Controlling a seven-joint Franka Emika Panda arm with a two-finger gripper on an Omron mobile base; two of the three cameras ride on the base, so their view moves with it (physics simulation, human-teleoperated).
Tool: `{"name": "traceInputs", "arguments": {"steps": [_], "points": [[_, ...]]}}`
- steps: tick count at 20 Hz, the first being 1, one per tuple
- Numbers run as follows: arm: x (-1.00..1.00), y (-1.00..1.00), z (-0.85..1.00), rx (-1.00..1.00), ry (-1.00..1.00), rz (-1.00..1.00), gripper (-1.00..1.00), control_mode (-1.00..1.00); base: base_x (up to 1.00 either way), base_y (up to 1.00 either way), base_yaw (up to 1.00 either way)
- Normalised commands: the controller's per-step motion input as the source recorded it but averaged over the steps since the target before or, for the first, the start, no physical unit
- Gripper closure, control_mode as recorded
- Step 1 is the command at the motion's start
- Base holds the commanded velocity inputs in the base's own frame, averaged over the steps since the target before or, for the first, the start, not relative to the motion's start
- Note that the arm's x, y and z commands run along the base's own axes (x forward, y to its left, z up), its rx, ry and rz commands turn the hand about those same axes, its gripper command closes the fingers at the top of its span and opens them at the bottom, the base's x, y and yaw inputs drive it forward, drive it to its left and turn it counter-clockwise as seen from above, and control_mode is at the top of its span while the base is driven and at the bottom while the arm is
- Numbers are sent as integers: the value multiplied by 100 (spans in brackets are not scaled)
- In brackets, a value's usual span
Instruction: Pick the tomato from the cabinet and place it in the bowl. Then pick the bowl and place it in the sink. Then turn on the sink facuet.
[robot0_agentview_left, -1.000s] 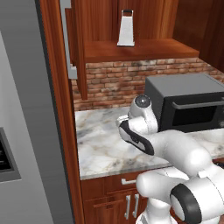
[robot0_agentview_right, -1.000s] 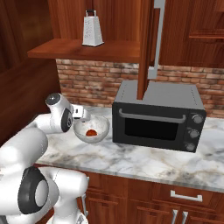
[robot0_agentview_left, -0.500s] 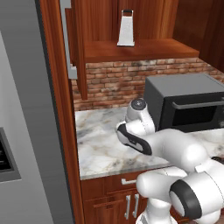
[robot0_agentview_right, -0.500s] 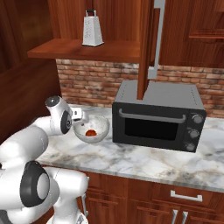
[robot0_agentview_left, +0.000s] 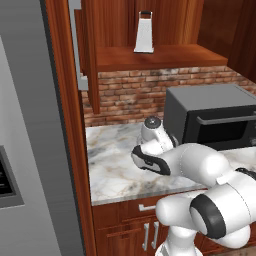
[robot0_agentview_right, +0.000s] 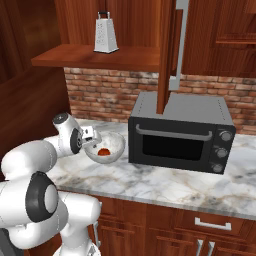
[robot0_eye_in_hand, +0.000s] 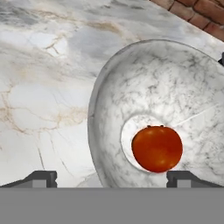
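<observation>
The marbled whitish-grey bowl (robot0_eye_in_hand: 144, 78) stands on the marble counter, left of the oven, with the red-orange tomato (robot0_eye_in_hand: 156, 148) lying at its bottom. My gripper (robot0_eye_in_hand: 114, 178) hangs open just over the bowl's near rim, one fingertip (robot0_eye_in_hand: 41, 177) outside the bowl and the other over its inside. From the right base view the gripper (robot0_agentview_right: 94, 145) is at the left edge of the bowl (robot0_agentview_right: 116, 145), with the tomato (robot0_agentview_right: 104, 151) beside it. The cabinet (robot0_agentview_right: 95, 55) above has its door open. The sink and the sink facuet are out of view.
A dark toaster oven (robot0_agentview_right: 180, 135) stands close to the bowl's right. The open cabinet door with its grey bar handle (robot0_agentview_right: 180, 45) hangs above the oven. A metal grater (robot0_agentview_right: 105, 32) stands on the shelf. A grey fridge (robot0_agentview_left: 25, 150) and a wood panel wall off the left.
The hand has drifted a little left and down toward the bowl's rim. Its jaws stay open, and the bowl and tomato have not moved.
</observation>
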Motion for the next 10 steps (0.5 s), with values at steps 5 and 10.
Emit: {"name": "traceInputs", "arguments": {"steps": [5, 10], "points": [[0, 0, -31, -4, 5, 6, -100, -100, 0, 0, 0], [0, -9, -27, -1, 4, 5, -100, -100, 0, 0, 0]]}}
